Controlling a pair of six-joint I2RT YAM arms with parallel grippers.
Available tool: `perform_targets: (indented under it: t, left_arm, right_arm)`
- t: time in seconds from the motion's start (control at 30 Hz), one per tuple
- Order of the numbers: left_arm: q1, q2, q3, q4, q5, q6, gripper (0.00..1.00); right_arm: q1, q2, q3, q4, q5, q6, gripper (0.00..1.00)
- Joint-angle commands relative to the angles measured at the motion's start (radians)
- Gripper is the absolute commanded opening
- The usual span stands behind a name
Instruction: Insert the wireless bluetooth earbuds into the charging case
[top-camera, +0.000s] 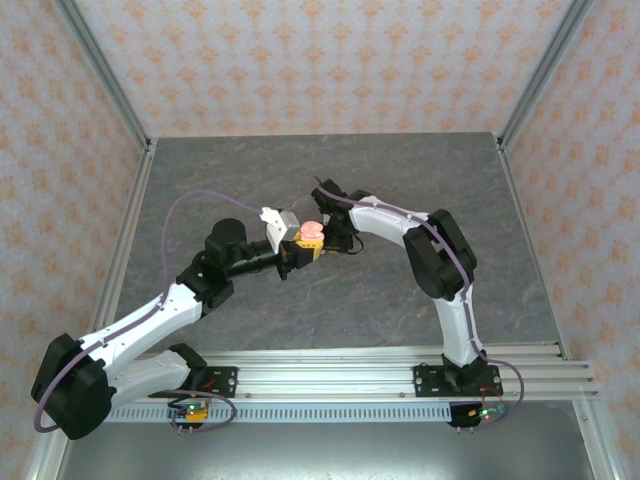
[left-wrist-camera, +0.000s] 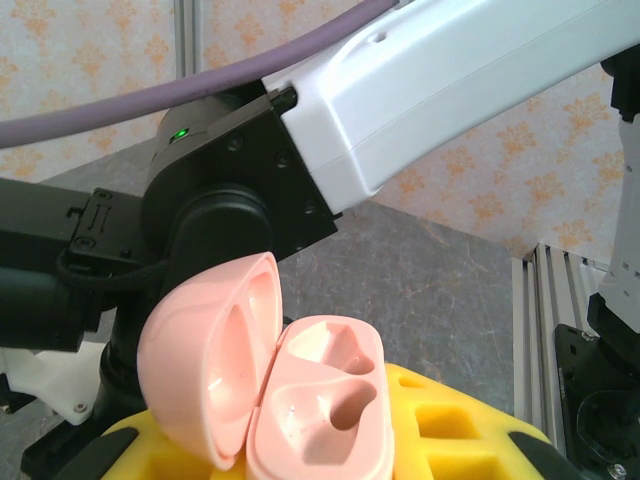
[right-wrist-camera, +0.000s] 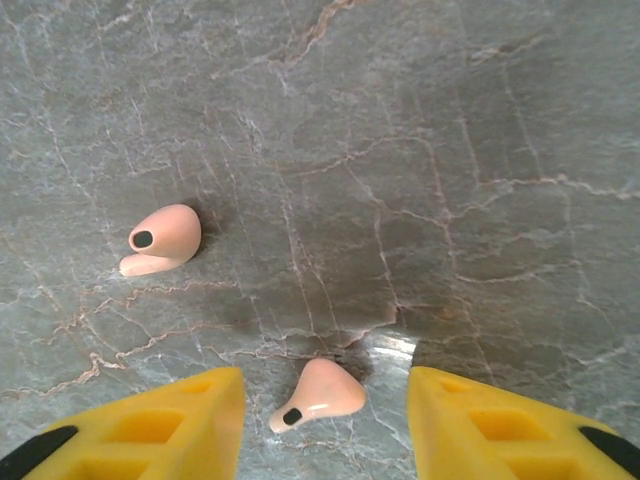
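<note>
Reaching to frame centre, the left gripper (top-camera: 296, 252) clamps the open pink charging case (left-wrist-camera: 300, 400); the right gripper (right-wrist-camera: 325, 372), jaws wide apart, points down over two pink earbuds (right-wrist-camera: 160, 238) on the counter (right-wrist-camera: 450, 150).

case (left-wrist-camera: 318, 400) in left gripper (top-camera: 306, 244) | earbud (right-wrist-camera: 318, 393) on table (right-wrist-camera: 450, 150) (between jaws of right gripper (right-wrist-camera: 325, 425))

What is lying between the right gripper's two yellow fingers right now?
In the right wrist view, one pale pink earbud lies on the grey table between the fingers of the open right gripper, touching neither.
</note>
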Motion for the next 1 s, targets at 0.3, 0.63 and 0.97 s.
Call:
perform_targets:
  t: [0.3, 0.63, 0.97]
  left_arm:
    - [0.013, -0.003, 0.004, 0.000, 0.015, -0.013, 0.08]
    - [0.012, 0.005, 0.008, -0.008, 0.016, -0.020, 0.08]
    - [0.012, 0.008, 0.010, -0.003, 0.023, -0.024, 0.08]
  right_arm:
    - [0.015, 0.024, 0.046, -0.135, 0.123, -0.062, 0.29]
    - [-0.002, 0.008, 0.041, -0.193, 0.151, -0.141, 0.19]
    - [-0.054, -0.040, -0.013, -0.246, 0.151, -0.279, 0.19]
